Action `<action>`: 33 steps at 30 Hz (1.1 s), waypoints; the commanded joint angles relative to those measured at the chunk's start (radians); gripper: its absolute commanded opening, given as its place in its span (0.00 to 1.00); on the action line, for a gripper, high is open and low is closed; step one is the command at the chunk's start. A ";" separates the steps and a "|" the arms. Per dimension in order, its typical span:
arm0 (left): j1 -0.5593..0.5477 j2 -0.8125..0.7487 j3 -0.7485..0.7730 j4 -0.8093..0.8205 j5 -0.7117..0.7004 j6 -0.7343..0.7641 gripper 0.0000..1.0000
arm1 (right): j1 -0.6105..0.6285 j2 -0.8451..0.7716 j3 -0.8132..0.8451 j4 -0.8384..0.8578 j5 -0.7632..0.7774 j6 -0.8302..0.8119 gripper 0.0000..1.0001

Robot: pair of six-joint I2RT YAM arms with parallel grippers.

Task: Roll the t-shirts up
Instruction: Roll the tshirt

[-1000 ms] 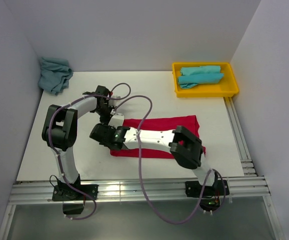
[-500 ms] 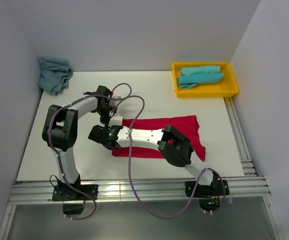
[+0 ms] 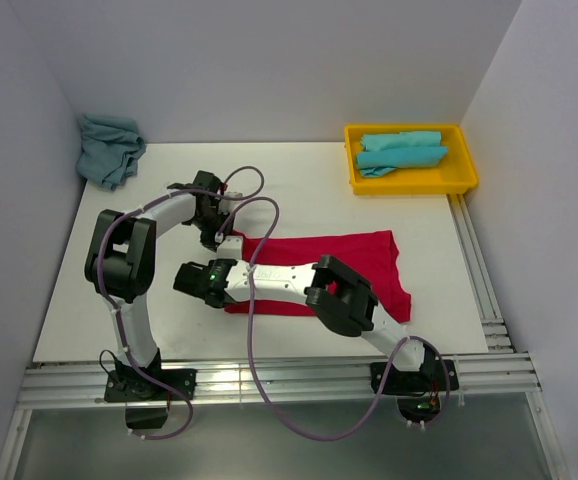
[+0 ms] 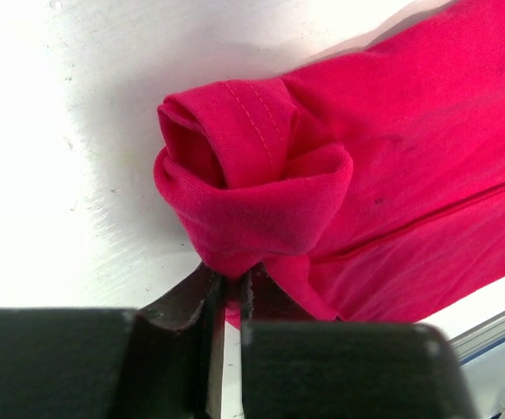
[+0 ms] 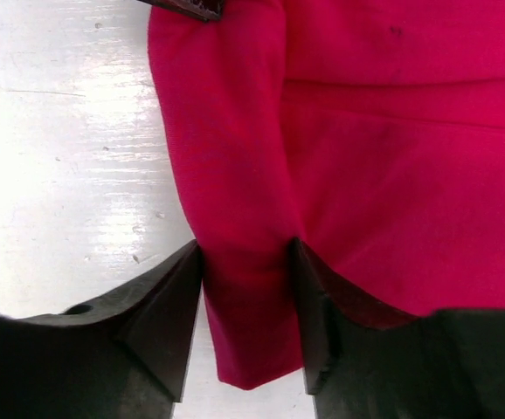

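A bright red t-shirt [image 3: 359, 255] lies folded into a long strip across the middle of the table, its left end curled into a small roll [image 4: 252, 175]. My left gripper [image 3: 221, 240] is at the far left corner of the strip. In the left wrist view it [image 4: 232, 278] is shut on the roll's lower edge. My right gripper [image 3: 224, 292] is at the near left corner. In the right wrist view it [image 5: 245, 253] has its open jaws on either side of the folded left edge of the red cloth [image 5: 366, 131]. Turquoise t-shirts lie elsewhere.
A crumpled turquoise t-shirt [image 3: 109, 148] lies at the back left corner. A yellow tray [image 3: 464, 165] at the back right holds rolled turquoise shirts [image 3: 399, 150]. White walls enclose the table on three sides. Metal rails run along the near and right edges.
My right arm has swung left, its elbow and gripper shifting left and slightly nearer along the shirt's near edge. The left gripper has stayed at the far left corner.
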 commanded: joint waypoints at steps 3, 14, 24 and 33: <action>0.000 -0.007 0.036 -0.008 -0.047 0.032 0.20 | 0.022 0.042 -0.023 -0.018 -0.089 0.028 0.43; 0.072 -0.042 0.199 -0.115 0.195 0.117 0.62 | -0.020 -0.254 -0.522 0.507 -0.244 0.018 0.09; 0.184 -0.048 0.136 -0.197 0.416 0.244 0.63 | -0.125 -0.458 -1.020 1.288 -0.478 0.177 0.08; 0.186 -0.013 -0.016 -0.107 0.519 0.293 0.61 | -0.155 -0.340 -1.158 1.692 -0.592 0.324 0.07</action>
